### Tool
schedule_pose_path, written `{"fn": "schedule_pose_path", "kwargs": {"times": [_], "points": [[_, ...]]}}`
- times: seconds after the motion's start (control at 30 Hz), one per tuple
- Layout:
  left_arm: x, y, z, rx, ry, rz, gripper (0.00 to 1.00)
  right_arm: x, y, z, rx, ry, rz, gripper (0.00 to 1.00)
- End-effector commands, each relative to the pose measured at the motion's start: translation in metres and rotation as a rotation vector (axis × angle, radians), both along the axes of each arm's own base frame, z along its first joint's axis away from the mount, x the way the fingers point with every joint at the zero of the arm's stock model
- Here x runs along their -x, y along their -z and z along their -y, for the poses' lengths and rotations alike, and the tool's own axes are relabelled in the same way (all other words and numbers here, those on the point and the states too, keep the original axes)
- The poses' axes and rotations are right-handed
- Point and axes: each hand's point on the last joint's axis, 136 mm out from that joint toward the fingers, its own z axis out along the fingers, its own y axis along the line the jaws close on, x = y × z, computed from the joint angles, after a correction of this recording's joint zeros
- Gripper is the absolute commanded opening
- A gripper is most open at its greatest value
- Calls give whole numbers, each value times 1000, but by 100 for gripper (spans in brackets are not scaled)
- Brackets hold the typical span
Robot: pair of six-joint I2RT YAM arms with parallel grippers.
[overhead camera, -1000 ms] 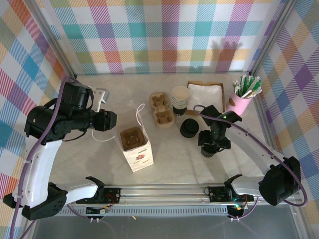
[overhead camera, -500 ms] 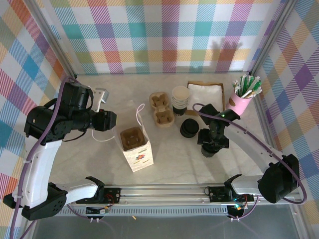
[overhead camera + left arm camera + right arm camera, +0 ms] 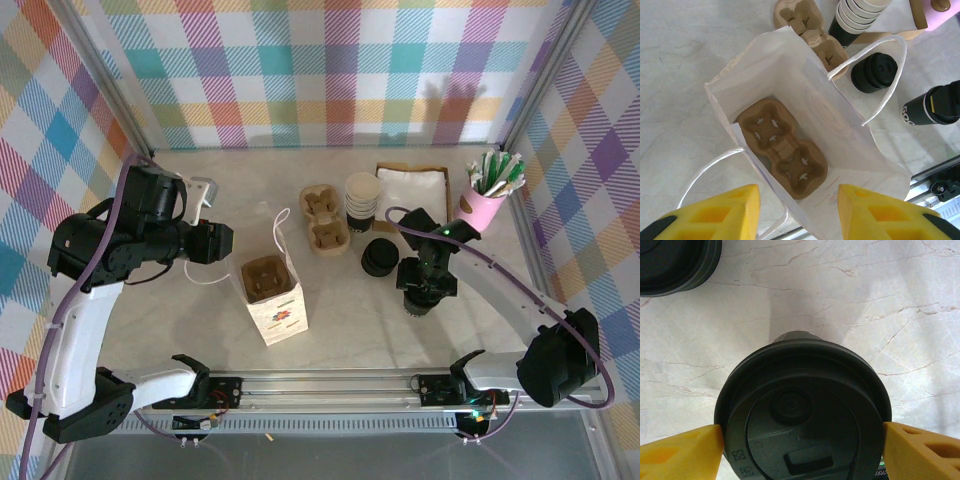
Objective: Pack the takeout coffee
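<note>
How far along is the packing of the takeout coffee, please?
Done: the paper bag stands open with a cup carrier inside. In hand: the right hand straddles the lidded takeout coffee, fingers at its sides; a firm grip is unclear. Remaining: the coffee stands on the table and must go into the carrier.

The top external camera sits high above and behind the arm bases, tilted down over the whole table point(image 3: 350, 330). The left wrist camera looks steeply down from close range into the open paper bag point(image 3: 790, 80), with the left gripper point(image 3: 797, 197) at its bottom edge. The bag, the stack of loose lids point(image 3: 874, 72) and the cardboard cup carrier point(image 3: 795, 15) also show from the top. The right wrist camera faces straight down, very near the takeout coffee point(image 3: 802, 410), with that stack at its upper left corner.
</note>
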Motion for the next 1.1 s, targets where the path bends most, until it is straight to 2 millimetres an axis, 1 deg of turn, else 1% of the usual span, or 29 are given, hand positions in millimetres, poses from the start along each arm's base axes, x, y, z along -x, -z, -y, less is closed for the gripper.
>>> {"fn": "schedule_pose_path", "kwargs": {"times": [0.0, 0.27, 0.5, 0.73, 0.87, 1.07], "points": [[1, -6, -5, -7, -7, 23, 45, 1, 6, 1, 17, -7, -11, 80], [-1, -4, -5, -13, -9, 17, 45, 2, 13, 0, 21, -26, -28, 78], [-1, -5, -5, -17, -6, 18, 45, 4, 19, -2, 13, -41, -52, 79], [-2, -4, -4, -18, -3, 14, 45, 16, 26, -2, -2, -75, -91, 79], [-2, -5, -4, -17, -2, 18, 45, 24, 29, 0, -25, -76, -110, 81], [0, -5, -4, -14, 0, 15, 45, 27, 25, 1, -67, -79, -104, 82]]}}
